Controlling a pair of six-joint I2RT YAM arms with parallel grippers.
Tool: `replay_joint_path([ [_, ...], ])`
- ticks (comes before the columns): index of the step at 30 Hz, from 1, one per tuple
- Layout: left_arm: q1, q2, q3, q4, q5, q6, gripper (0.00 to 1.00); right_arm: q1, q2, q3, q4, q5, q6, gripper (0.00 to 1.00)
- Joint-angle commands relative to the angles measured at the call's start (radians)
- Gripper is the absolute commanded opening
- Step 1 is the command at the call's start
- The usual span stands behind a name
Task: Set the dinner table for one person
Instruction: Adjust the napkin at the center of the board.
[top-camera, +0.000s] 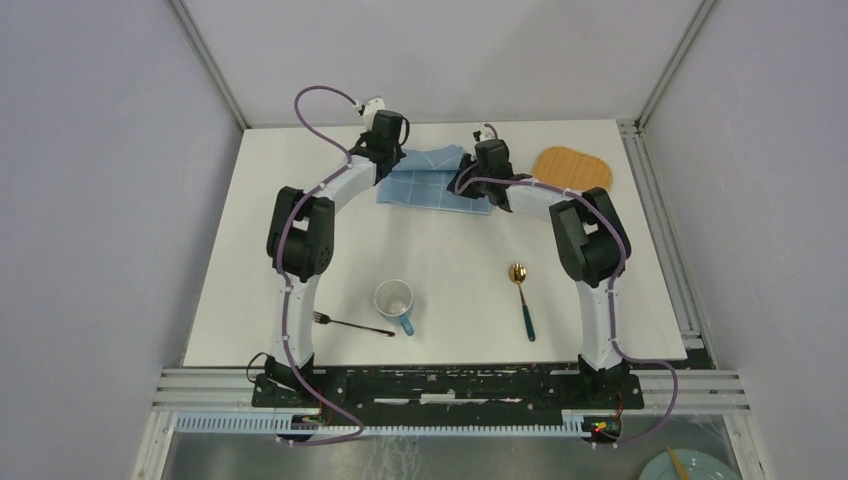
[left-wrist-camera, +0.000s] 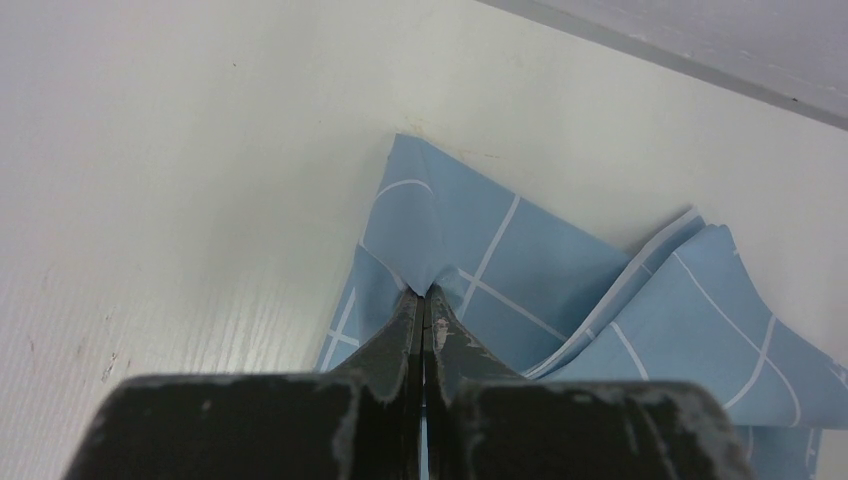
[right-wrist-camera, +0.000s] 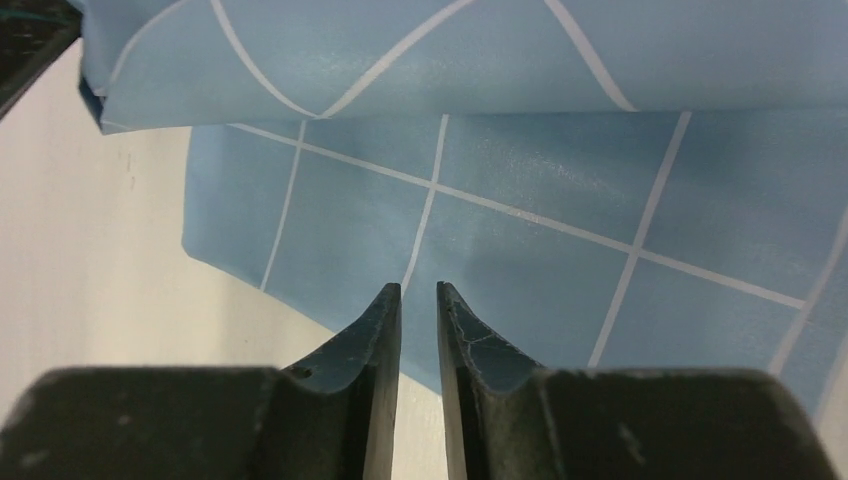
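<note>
**Two hands at the blue cloth (top-camera: 428, 178)**

Near, a fork (top-camera: 352, 325), mug (top-camera: 395, 300) and spoon (top-camera: 523, 300) lie on the white worktop (top-camera: 450, 250). Far back, the left hand (left-wrist-camera: 425, 292) pinches the blue cloth. The right hand (right-wrist-camera: 418, 288), a little open, holds nothing over it.

Bright, even light; soft shadows.

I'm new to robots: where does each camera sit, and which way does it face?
Top external: fixed above and behind, looking down on the white table; left arm and right arm show, bases nearest.
Left wrist: on the left arm, looking along the left gripper, shut on the blue checked cloth.
Right wrist: on the right arm, looking past the right gripper, fingers slightly apart, at the cloth.
Shared: both wrist views show that cloth on the table.
</note>
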Motion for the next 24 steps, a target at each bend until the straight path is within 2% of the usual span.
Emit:
replay_joint_path([
  [1,0.003,-0.011,0.052,0.047,-0.035,0.015,0.02,0.006,0.042,0.098,-0.006,-0.005,0.004,0.21],
  [15,0.004,-0.019,0.046,0.039,-0.033,0.004,0.02,0.008,0.156,0.248,-0.262,-0.069,0.008,0.19],
  [19,0.004,-0.023,0.043,0.037,-0.030,0.000,0.02,0.010,0.191,0.282,-0.341,-0.108,0.009,0.12],
  [24,0.004,-0.028,0.037,0.038,-0.033,0.000,0.02,0.015,0.173,0.246,-0.395,-0.121,-0.001,0.01],
])
